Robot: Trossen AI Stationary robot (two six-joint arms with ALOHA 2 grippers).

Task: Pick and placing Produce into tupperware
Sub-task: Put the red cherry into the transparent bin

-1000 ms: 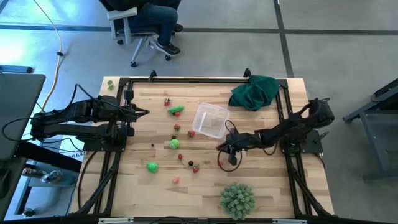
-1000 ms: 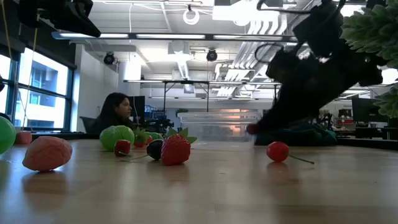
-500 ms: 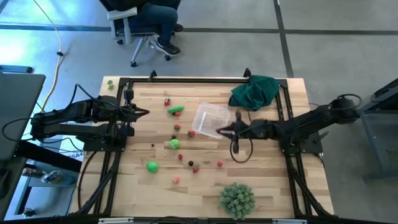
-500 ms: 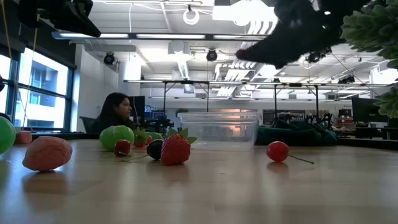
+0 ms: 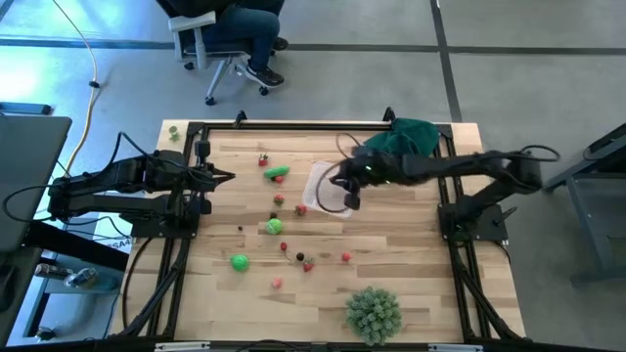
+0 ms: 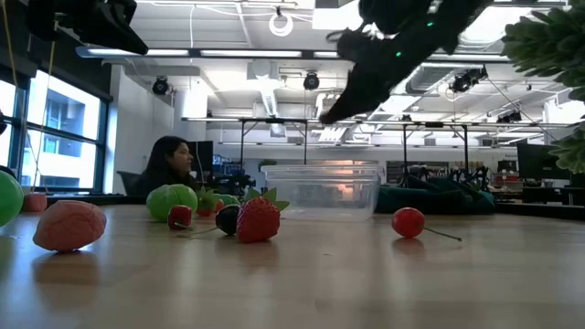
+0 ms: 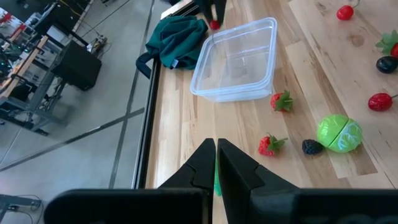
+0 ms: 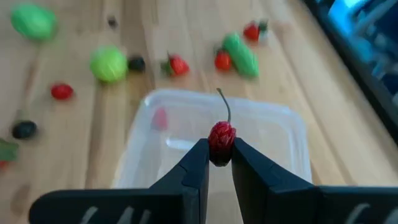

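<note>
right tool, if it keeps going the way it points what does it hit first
Most likely the floor of the tupperware: the right tool, shut on a red berry, points down into it from above. Depth is hard to judge.

Wooden table (image 5: 411, 284) carries tupperware (image 5: 328, 188), scattered produce (image 5: 275, 227) (mostly berries), green cloth (image 5: 403, 145).

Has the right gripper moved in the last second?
Yes. The right gripper, holding a red berry, has gone from the bare wood near the spiky ball to above the tupperware.
</note>
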